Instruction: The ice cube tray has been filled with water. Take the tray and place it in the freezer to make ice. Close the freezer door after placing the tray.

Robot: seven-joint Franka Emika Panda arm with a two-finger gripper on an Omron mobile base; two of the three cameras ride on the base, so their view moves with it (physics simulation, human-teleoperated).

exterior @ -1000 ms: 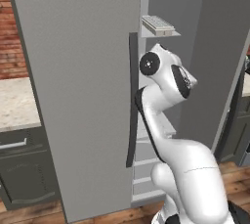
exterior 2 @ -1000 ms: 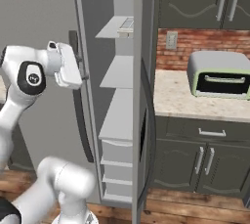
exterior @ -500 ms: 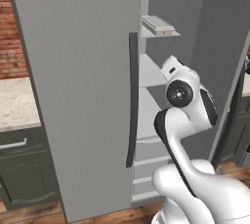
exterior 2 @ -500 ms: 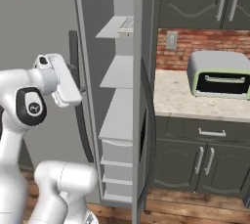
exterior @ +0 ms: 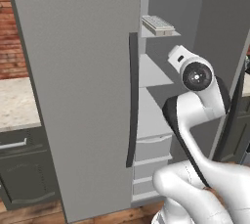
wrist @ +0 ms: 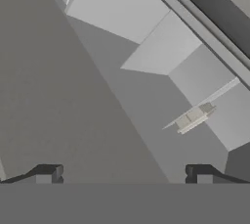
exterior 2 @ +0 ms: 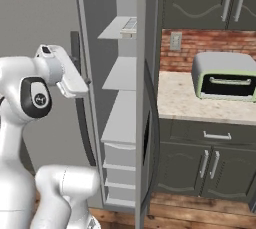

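The ice cube tray (exterior: 157,24) (exterior 2: 130,24) lies flat on the upper white shelf of the freezer (exterior: 152,71) (exterior 2: 122,75). It appears small and tilted in the hand view (wrist: 194,117). The freezer door (exterior 2: 142,88) (exterior: 222,47) stands wide open, edge-on in the right base view, with its black dispenser panel facing right. My gripper (wrist: 124,175) (exterior 2: 86,83) hovers outside the compartment at about upper-shelf height. It points in at the shelves. Its jaws are open with nothing between them, well apart from the tray.
The plain grey fridge door (exterior: 73,86) is shut on the left, and its long dark handle (exterior: 132,100) is close to my arm. Right of the freezer, a green toaster oven (exterior 2: 225,75) sits on a stone counter (exterior 2: 195,104). White drawers (exterior 2: 120,155) fill the freezer's bottom.
My arm has swung away from the fridge door handle, its elbow moving right across the freezer opening. The tray has stayed on its shelf and the jaws have stayed open.
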